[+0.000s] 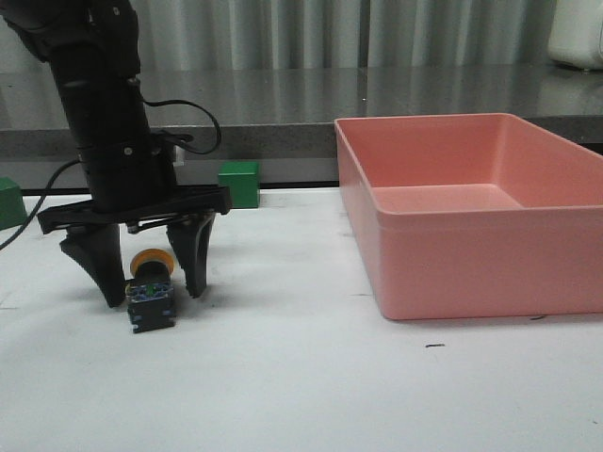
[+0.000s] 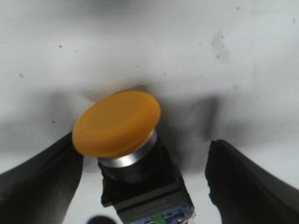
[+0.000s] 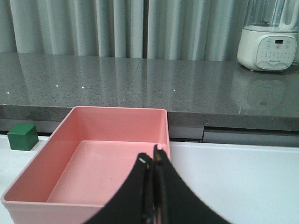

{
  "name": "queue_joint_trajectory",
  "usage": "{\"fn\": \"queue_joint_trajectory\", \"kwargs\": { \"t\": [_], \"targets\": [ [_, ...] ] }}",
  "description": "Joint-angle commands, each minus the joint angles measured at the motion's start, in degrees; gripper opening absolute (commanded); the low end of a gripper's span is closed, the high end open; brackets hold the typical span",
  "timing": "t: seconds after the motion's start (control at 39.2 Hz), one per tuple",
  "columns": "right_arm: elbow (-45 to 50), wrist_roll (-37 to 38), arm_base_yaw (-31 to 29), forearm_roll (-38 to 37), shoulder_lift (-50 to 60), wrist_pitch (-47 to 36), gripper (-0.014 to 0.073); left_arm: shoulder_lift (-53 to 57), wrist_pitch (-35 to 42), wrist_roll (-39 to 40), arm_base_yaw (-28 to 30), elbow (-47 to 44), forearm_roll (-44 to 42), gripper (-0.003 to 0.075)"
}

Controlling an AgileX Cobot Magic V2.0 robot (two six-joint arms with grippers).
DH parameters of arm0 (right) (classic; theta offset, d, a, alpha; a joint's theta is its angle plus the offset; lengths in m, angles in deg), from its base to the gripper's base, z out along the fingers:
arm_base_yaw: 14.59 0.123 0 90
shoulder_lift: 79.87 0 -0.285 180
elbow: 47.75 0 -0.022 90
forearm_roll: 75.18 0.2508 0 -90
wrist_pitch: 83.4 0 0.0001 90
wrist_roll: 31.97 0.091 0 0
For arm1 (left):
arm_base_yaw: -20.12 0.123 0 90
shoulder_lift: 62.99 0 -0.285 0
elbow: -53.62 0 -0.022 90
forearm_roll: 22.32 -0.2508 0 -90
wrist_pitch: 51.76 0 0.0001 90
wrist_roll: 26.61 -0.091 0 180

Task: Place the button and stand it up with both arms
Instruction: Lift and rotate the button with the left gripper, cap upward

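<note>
The button (image 1: 151, 290) is on the white table at the left, its yellow cap (image 2: 117, 123) pointing away from me and its bluish base toward the front; it looks to be lying on its side. My left gripper (image 1: 155, 294) stands over it, open, with one finger on each side. In the left wrist view the left gripper (image 2: 145, 151) straddles the button (image 2: 140, 182); one finger (image 2: 37, 186) is close beside the cap and the other finger (image 2: 243, 182) is apart from the black body. My right gripper (image 3: 150, 161) is shut and empty, held up short of the pink bin, pointing forward toward it.
A large pink bin (image 1: 452, 273) stands at the right and also shows in the right wrist view (image 3: 117, 110). Green cubes sit at the back edge of the table (image 1: 239, 183) and at the far left (image 1: 8, 202). A grey counter with a white appliance (image 3: 271, 42) runs behind.
</note>
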Motion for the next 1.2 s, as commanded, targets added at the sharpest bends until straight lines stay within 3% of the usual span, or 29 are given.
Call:
{"fn": "queue_joint_trajectory", "kwargs": {
  "t": [0.0, 0.13, 0.2, 0.41, 0.89, 1.17],
  "targets": [
    [-1.5, -0.4, -0.4, -1.0, -0.5, -4.7, -0.0062, 2.7, -0.9, 0.6, -0.4, 1.5, 0.9, 0.0383],
    [-1.5, -0.4, -0.4, -1.0, -0.5, -4.7, -0.0062, 2.7, -1.3, 0.6, -0.4, 1.5, 0.2, 0.0206],
    [-1.5, -0.4, -0.4, -1.0, -0.5, -4.7, -0.0062, 3.1, -1.4, 0.6, -0.4, 1.5, -1.2, 0.0156],
    [-1.5, -0.4, -0.4, -1.0, -0.5, -4.7, -0.0062, 8.3, 5.5, 0.6, -0.4, 0.0, -3.6, 0.0148],
    [-1.5, -0.4, -0.4, -1.0, -0.5, -4.7, -0.0062, 32.1, 52.4, 0.6, -0.2, -29.4, -18.5, 0.0148],
    [-1.5, -0.4, -0.4, -1.0, -0.5, -4.7, -0.0062, 35.4, 84.3, 0.2, -0.2, -48.0, -27.2, 0.0148]
  ]
}}
